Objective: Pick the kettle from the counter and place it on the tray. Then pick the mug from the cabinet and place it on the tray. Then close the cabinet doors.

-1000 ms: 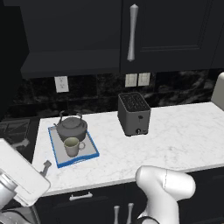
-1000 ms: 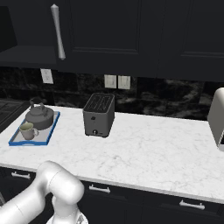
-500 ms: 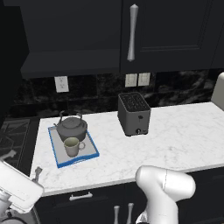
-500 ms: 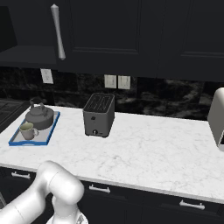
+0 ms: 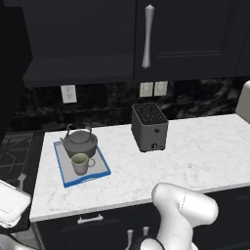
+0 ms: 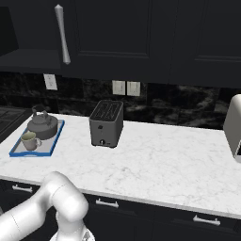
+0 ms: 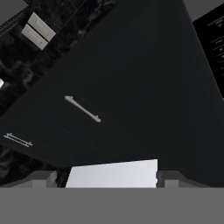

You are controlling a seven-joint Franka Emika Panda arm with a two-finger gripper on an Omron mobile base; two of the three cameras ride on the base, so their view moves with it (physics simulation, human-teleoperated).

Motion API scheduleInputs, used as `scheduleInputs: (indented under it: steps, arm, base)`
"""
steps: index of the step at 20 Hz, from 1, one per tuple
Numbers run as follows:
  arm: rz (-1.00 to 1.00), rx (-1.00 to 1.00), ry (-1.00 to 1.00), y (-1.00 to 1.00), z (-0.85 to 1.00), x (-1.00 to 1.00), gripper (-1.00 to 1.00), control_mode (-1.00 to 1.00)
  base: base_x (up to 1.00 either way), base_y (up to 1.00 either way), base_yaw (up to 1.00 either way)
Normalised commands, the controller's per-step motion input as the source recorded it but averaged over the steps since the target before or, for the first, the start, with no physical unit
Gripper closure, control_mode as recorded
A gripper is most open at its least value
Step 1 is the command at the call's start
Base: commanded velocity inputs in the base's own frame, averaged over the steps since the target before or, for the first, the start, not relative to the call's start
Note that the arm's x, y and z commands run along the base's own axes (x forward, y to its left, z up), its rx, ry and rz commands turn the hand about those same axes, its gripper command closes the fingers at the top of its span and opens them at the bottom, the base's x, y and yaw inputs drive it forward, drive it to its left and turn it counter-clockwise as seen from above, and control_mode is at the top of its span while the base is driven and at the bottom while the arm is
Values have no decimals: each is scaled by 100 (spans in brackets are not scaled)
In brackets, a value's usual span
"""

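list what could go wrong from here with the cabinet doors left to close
1. The jaws face a cabinet door; as they move, the arm could catch the counter's front edge.
2. The kettle and mug stand on the tray right under the cabinet, so a low swing might knock them.

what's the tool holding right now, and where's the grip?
Nothing. The kettle and mug both sit on the tray, untouched, and in the hand view nothing lies between the tool's fingertips.
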Motion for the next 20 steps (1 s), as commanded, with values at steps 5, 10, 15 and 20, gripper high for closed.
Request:
scheduleInputs:
  steps: [5,10,15,20]
  arm:
    - [0,1,0,0,57,0,-100,-100]
    - [-1,5,2,-14,57,0,-100,-100]
    - [0,7,4,-48,50,1,-100,-100]
    - [0,8,7,-76,43,11,-100,-100]
  base:
    - [0,0,0]
    - [0,0,0]
    - [0,0,0]
    - [0,0,0]
